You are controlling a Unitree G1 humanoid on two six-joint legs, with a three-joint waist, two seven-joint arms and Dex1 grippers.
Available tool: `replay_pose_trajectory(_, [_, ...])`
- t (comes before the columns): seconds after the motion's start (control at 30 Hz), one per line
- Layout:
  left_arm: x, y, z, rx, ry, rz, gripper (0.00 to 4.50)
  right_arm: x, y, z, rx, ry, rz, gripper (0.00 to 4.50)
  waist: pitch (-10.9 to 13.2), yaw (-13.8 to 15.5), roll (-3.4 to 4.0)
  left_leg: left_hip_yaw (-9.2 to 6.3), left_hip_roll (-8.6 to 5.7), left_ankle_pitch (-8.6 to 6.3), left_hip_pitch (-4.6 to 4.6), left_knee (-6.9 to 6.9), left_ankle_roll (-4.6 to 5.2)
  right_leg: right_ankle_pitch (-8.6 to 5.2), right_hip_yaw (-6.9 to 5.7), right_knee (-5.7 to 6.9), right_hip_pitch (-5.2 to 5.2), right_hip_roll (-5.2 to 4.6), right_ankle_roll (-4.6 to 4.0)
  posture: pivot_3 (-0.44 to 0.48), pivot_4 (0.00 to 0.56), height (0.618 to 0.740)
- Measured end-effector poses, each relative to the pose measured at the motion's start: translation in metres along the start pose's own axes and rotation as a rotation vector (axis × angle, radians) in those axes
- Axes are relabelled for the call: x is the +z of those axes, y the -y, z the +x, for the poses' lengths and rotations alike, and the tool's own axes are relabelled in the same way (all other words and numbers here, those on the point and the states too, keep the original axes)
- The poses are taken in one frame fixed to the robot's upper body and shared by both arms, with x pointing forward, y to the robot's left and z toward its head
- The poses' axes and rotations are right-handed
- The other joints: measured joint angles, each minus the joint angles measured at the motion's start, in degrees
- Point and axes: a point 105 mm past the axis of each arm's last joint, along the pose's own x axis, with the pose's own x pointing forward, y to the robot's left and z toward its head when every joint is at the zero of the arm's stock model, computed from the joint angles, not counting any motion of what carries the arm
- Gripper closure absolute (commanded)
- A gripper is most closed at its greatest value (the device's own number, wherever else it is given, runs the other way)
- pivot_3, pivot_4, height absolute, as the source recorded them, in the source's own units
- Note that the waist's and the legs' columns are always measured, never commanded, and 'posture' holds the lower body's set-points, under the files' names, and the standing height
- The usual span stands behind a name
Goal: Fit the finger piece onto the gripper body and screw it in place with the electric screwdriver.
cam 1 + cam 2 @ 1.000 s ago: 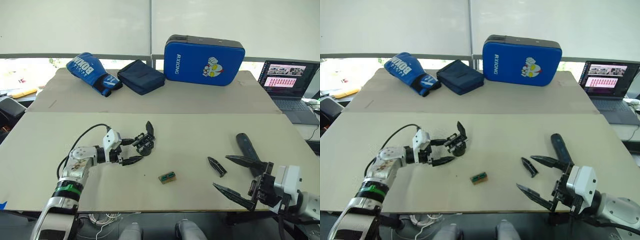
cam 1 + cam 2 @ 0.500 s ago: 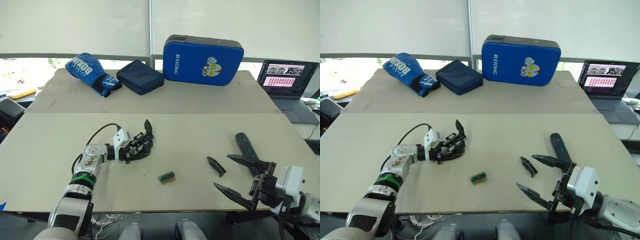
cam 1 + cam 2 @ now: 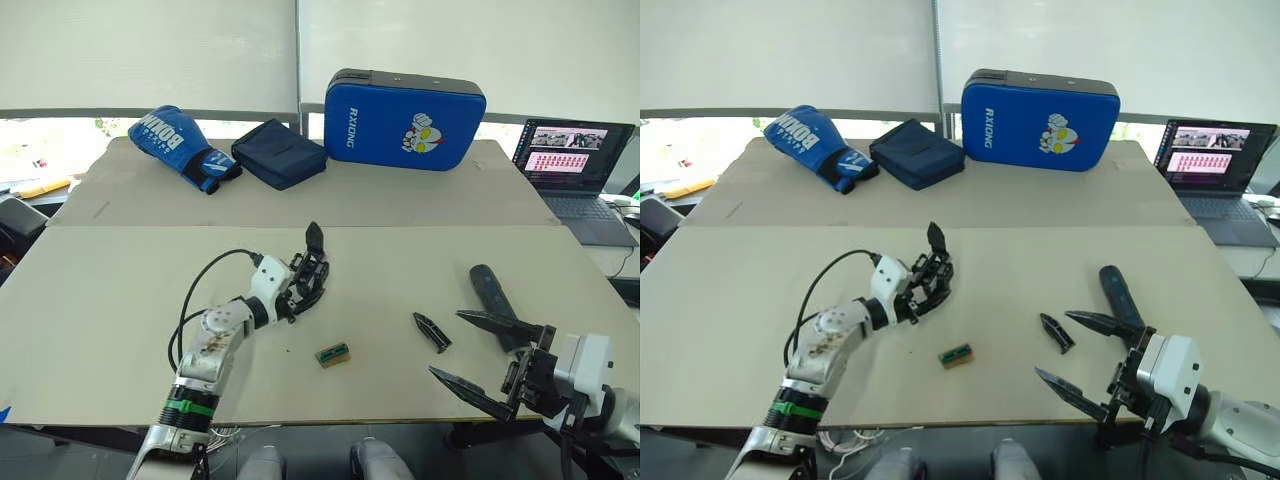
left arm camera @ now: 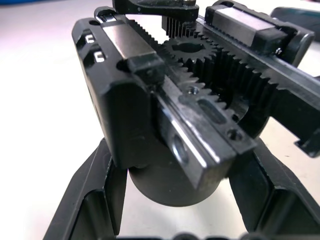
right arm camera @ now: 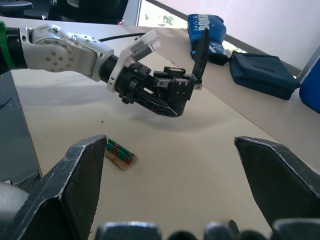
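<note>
Left tool (image 3: pixel 300 290) clamps gripper body (image 3: pixel 312 272) | right tool (image 3: pixel 490 360) spread wide, empty | finger piece (image 3: pixel 433 332) on bench (image 3: pixel 400 290) | risk: body twists under fitting force.

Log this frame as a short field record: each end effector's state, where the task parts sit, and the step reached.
left end effector: shut on the small black mechanical gripper body, held above the table
right end effector: open, holds nothing
small flat black finger piece: lying on the beige table, not fitted
long dark electric screwdriver: lying on the table, unused
small green-and-tan block: on the table between the arms
step: body grasped, fitting not begun
</note>
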Motion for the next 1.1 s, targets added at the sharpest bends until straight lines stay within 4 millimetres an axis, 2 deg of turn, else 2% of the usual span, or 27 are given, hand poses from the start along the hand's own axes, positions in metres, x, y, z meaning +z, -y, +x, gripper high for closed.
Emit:
replay_pose_trajectory(0.07, [-0.012, 0.008, 0.001, -0.002, -0.033, -0.015, 2.18, 0.0, 0.0, 0.0, 0.004, 0.0, -0.002, 0.0, 0.0, 0.0, 0.0, 0.0, -0.01, 0.0, -0.01, 0.0, 0.0, 0.05, 0.0, -0.01, 0.0, 0.0, -0.08, 0.0, 0.15, 0.74])
replay_pose_trajectory(0.3, [-0.013, 0.01, 0.002, 0.018, -0.031, -0.004, 2.18, 0.0, 0.0, 0.0, 0.009, -0.005, -0.003, 0.0, 0.0, 0.0, 0.01, 0.02, -0.01, 0.0, 0.04, 0.01, 0.0, -0.16, 0.0, 0.0, 0.05, 0.0, 0.26, 0.0, 0.15, 0.74])
replay_pose_trajectory(0.37, [-0.013, 0.01, 0.002, 0.021, -0.029, -0.009, 1.14, 0.0, -0.001, 0.0, 0.01, -0.007, -0.002, 0.0, 0.0, 0.1, 0.01, 0.02, -0.01, 0.0, 0.04, 0.01, 0.0, -0.15, 0.0, 0.0, 0.06, 0.0, 0.26, 0.0, 0.15, 0.74])
replay_pose_trajectory(0.47, [-0.013, 0.01, 0.002, 0.018, -0.027, -0.017, 0.03, 0.0, -0.001, -0.001, 0.01, -0.01, 0.001, 0.0, 0.0, 0.0, 0.01, 0.02, -0.01, 0.0, 0.04, 0.01, 0.0, -0.15, 0.0, 0.0, 0.06, 0.0, 0.25, 0.0, 0.15, 0.74])
replay_pose_trajectory(0.7, [-0.017, -0.003, -0.015, -0.041, -0.058, 0.013, 0.03, 0.001, -0.001, -0.002, 0.001, -0.012, 0.003, 0.0, 0.0, -0.2, 0.05, 0.03, 0.02, 0.0, 0.08, -0.04, 0.0, -0.17, 0.0, 0.01, 0.04, 0.03, 0.23, 0.0, 0.15, 0.74])
replay_pose_trajectory(0.9, [-0.018, -0.026, -0.029, -0.212, -0.091, 0.071, 0.03, 0.001, -0.001, -0.003, -0.006, -0.013, 0.004, 0.0, 0.0, 0.1, 0.05, 0.05, -0.01, 0.0, 0.05, -0.01, 0.0, -0.18, -0.01, -0.01, 0.04, 0.02, 0.25, 0.0, 0.15, 0.74])
replay_pose_trajectory(1.1, [-0.009, -0.027, -0.018, -0.379, -0.051, 0.131, 0.03, 0.001, -0.002, -0.003, -0.008, -0.018, 0.01, 0.0, 0.0, 0.4, 0.05, 0.05, -0.04, 0.0, 0.02, 0.02, 0.0, -0.09, -0.01, -0.03, 0.06, 0.0, 0.11, 0.0, 0.15, 0.74])
